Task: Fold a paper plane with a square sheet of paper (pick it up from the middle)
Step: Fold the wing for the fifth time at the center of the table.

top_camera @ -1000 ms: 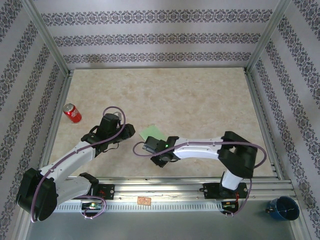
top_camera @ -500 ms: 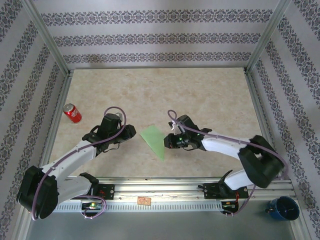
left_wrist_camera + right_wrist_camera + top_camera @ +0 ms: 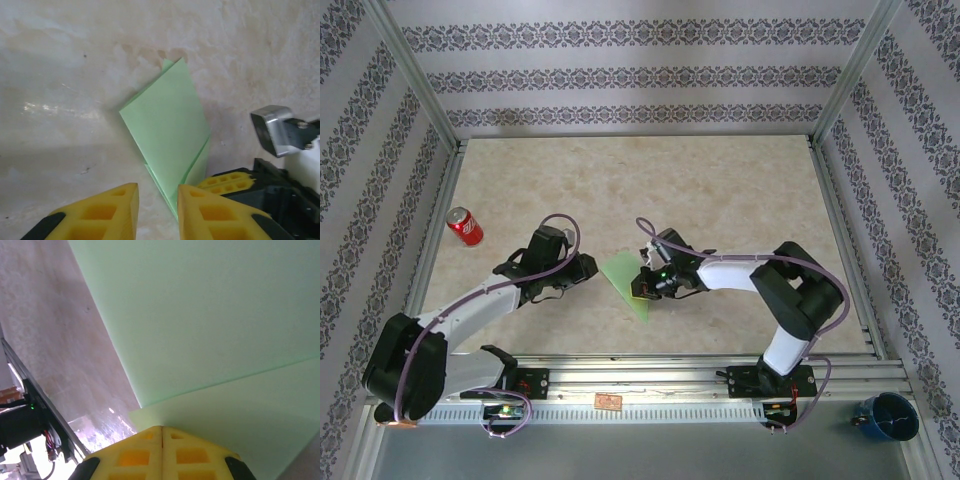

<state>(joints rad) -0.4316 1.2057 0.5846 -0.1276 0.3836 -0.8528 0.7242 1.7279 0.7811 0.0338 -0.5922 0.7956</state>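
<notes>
Two thin layers: sheet of paper [image 3: 167, 130], mid-frame, looks light and limp; pinch its folded edge. Your right hand [image 3: 161, 429] is closed at its edge, left hand [image 3: 157, 192] parted, empty.

Both arms stretch inward, wrists pretty much facing each other. Left end effector [image 3: 157, 192] has its fingers a bit apart, right end effector [image 3: 161, 430] is pinched totally closed.
</notes>
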